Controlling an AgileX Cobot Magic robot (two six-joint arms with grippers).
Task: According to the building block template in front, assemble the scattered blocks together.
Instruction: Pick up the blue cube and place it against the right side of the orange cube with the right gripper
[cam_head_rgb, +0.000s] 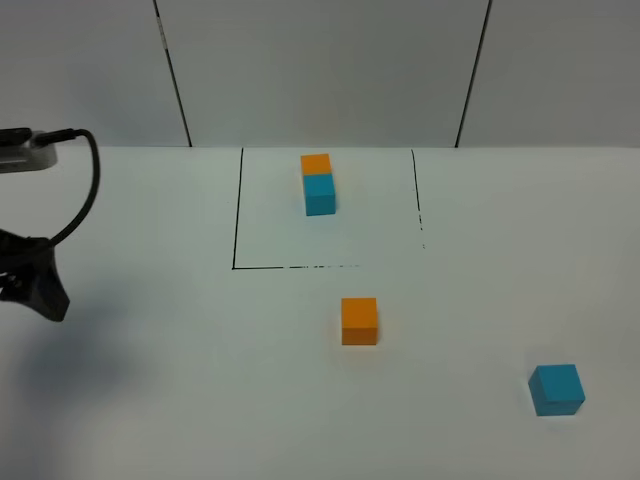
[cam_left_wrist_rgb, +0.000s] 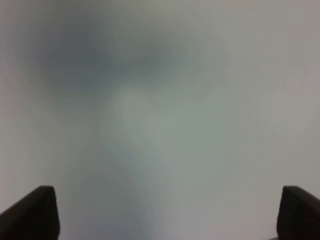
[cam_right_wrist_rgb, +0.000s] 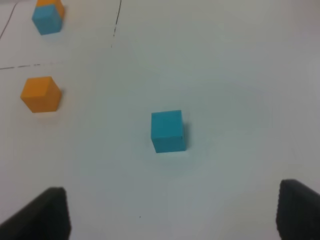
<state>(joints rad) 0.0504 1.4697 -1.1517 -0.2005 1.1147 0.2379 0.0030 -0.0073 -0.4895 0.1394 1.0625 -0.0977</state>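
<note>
The building block template is an orange cube joined to a cyan cube inside a thin black rectangle outline at the table's back middle. It also shows in the right wrist view. The loose orange block sits just in front of the outline. The loose cyan block sits at the front right. My right gripper is open and empty, a little short of the cyan block, with the orange block off to one side. My left gripper is open over bare table, seen at the far left.
The white table runs back to a white panelled wall. A black cable loops above the left arm at the far left edge. The right arm is out of the exterior high view.
</note>
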